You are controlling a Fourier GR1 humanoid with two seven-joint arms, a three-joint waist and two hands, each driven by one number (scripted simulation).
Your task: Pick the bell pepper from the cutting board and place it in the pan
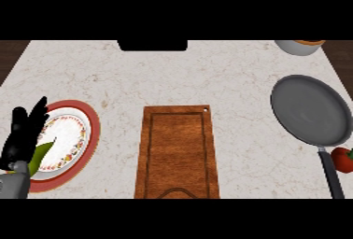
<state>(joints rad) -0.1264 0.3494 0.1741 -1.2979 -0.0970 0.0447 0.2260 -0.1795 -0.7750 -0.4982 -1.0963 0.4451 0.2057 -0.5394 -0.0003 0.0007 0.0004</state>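
Observation:
The wooden cutting board [177, 151] lies in the middle of the counter with nothing on it. A grey pan [308, 110] sits at the right, its dark handle [331, 172] pointing toward the lower edge. A red bell pepper [342, 159] with a green stem shows at the right edge, just right of the handle and outside the pan. No hand shows near it. My left hand [21, 137] rests at the far left with fingers up and straight, in front of a plate. My right hand is out of view.
A red-rimmed patterned plate [69, 135] lies at the left with a green item [41, 154] on it, partly behind my left hand. A grey pot [300, 45] stands at the back right, a black object [151, 45] at the back middle.

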